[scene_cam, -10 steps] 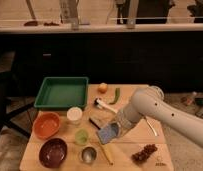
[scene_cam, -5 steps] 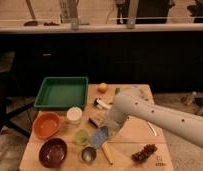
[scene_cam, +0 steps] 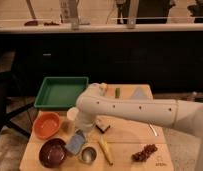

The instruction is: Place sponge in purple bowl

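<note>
While the gripper (scene_cam: 80,134) is clamped on the tilted sponge (scene_cam: 75,143), the purple bowl (scene_cam: 51,152) sits just beside it, down-left in view, so I'd shift that way before release.

A single camera looks obliquely down from above the near edge of the wooden table (scene_cam: 129,142), at middling range, facing the dark cabinets (scene_cam: 120,60) at 12 o'clock. The arm (scene_cam: 145,112) enters from 4 o'clock. Its gripper (scene_cam: 79,136), clamped on the sponge (scene_cam: 75,143), sits toward 7 o'clock.
</note>
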`<state>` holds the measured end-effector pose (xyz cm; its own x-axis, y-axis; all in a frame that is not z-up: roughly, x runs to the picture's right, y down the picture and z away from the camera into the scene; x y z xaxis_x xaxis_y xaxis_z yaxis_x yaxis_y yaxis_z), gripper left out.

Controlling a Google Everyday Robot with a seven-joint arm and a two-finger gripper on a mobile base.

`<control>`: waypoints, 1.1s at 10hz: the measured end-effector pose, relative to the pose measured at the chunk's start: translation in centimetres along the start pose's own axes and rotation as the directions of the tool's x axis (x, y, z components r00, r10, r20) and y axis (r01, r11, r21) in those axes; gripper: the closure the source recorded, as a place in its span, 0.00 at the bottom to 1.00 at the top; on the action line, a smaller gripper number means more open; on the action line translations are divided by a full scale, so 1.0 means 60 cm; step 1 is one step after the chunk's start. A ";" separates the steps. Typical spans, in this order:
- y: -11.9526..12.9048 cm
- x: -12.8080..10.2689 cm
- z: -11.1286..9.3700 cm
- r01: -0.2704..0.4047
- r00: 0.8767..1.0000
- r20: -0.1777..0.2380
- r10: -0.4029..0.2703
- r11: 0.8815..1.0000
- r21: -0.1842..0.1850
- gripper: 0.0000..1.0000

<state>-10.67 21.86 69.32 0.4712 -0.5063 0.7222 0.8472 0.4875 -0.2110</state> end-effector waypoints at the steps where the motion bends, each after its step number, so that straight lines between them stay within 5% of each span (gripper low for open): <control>1: -0.023 -0.023 0.009 0.060 0.998 -0.003 -0.060 0.998 -0.016 1.00; 3: -0.054 -0.072 0.035 0.231 0.972 -0.033 -0.233 0.971 -0.064 1.00; 5: -0.061 -0.095 0.055 0.324 0.942 -0.063 -0.331 0.941 -0.102 1.00; 11: -0.121 -0.138 0.086 0.382 0.913 -0.099 -0.397 0.914 -0.140 1.00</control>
<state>-21.99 26.16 68.27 0.1182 -0.7256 0.6779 0.9883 0.1524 -0.0092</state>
